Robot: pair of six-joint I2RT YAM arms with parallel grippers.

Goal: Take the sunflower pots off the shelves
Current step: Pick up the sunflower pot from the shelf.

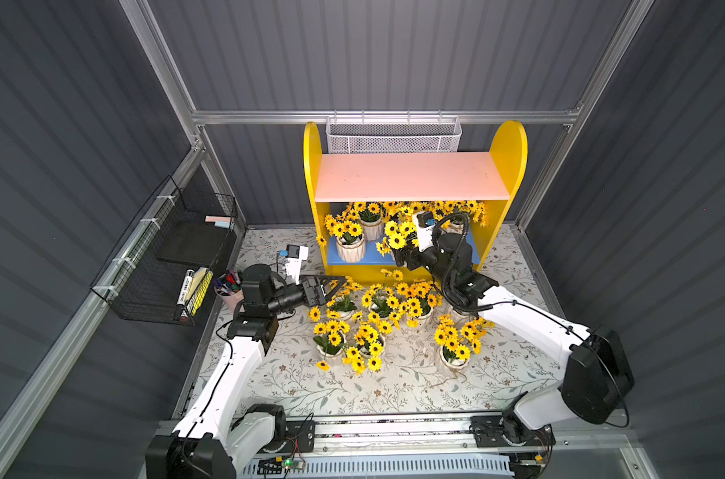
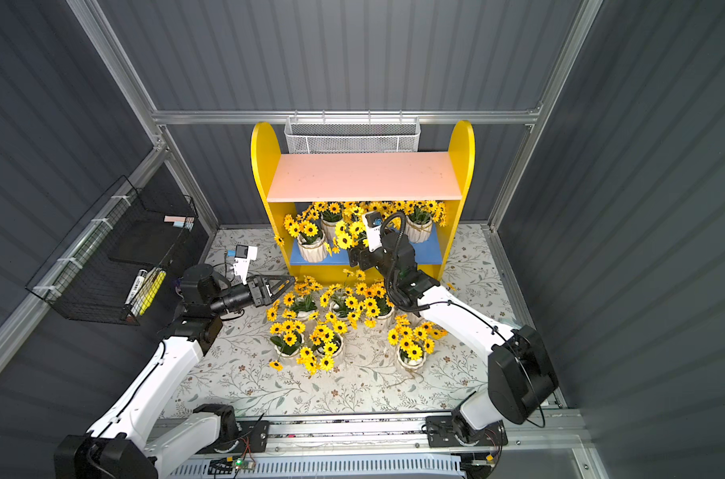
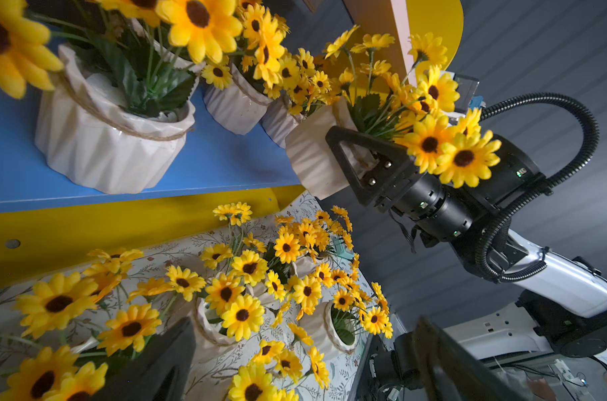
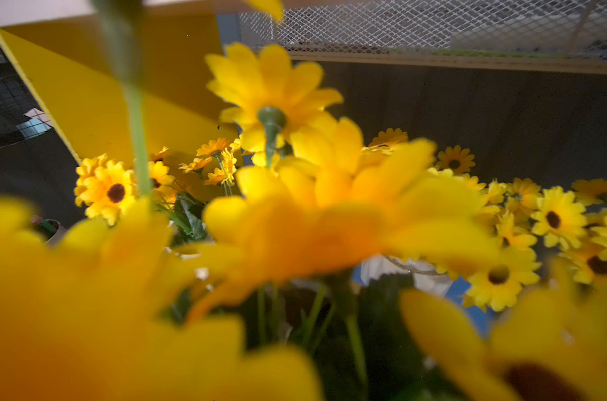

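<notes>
Your right gripper [image 3: 324,139] grips one sunflower pot [image 3: 305,166], tilted at the front edge of the shelves' blue board [image 3: 208,163]; four other pots [image 1: 349,249] stand on that board. Your left gripper [image 1: 336,287] hangs open and empty, beside more pots [image 1: 419,317] on the table [image 1: 394,385]

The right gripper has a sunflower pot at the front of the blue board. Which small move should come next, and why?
Probably draw the right gripper straight back from the shelves. Its jaws clasp a tilted pot whose base already overhangs the front edge of the blue lower board; neighbouring pots stand close, so clearing them first seems safest.
</notes>
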